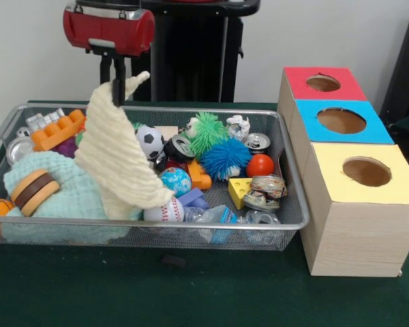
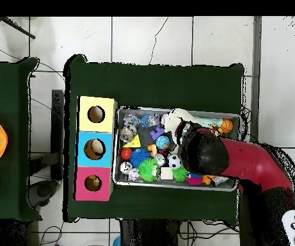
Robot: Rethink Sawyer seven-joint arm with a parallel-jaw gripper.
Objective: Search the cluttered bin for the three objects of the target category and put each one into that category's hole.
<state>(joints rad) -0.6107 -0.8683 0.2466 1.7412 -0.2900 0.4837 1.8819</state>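
Bin (image 1: 296, 225) below; tool (image 1: 113, 80) grips yellow cloth (image 1: 116, 153), hanging vertically.

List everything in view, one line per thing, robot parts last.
Wire bin: one, silver, on the green table.
Cloth: one, pale yellow, lifted over the bin's left half.
Towel: one, mint, bin's front left.
Spiky balls: two, blue and green, bin's middle.
Soccer ball: one, black-white, middle.
Cheese wedge: one, yellow, front right.
Boxes: three, red, blue, yellow tops, each holed, right of bin.
Hand: one, black, pinching the cloth's top.
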